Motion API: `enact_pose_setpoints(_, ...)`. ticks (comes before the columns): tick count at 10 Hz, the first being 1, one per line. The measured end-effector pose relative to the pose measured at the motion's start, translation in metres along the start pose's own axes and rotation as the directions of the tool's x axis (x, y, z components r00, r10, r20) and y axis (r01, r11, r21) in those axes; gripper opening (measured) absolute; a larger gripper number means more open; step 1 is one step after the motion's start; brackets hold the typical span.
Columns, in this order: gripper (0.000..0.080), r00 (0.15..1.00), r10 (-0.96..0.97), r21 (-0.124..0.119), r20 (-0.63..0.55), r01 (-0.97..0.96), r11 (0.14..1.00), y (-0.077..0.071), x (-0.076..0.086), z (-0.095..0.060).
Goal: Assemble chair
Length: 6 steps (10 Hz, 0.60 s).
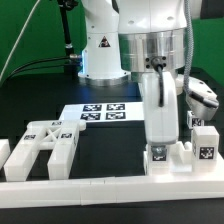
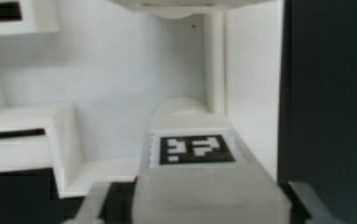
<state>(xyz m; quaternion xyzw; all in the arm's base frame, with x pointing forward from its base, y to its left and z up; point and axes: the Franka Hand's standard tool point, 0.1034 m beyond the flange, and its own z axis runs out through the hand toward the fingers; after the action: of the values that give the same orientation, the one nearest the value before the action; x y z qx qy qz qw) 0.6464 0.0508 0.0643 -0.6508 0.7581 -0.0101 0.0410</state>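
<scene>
One tagged white chair block (image 2: 196,150) is pinched in the pincer (image 2: 200,204), standing upright below it in the white fixture. It looks rigid, light and matte; its flat opposite sides suit a grip.

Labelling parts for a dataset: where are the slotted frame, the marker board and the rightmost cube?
Slotted frame (image 1: 46,145): exterior view, its middle bar.
Marker board (image 1: 104,112): exterior view, centre between tags.
Rightmost cube (image 1: 207,140): exterior view, its front face.
</scene>
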Motion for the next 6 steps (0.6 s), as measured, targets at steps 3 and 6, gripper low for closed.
enact_pose_setpoints(3,0.052,1.0,-0.007,0.0,0.0,0.007,1.0,0.0,0.0,0.0)
enact_pose_setpoints(6,0.0643,0.992,-0.128,0.044,0.013,0.128,0.991,-0.012,0.007,-0.038)
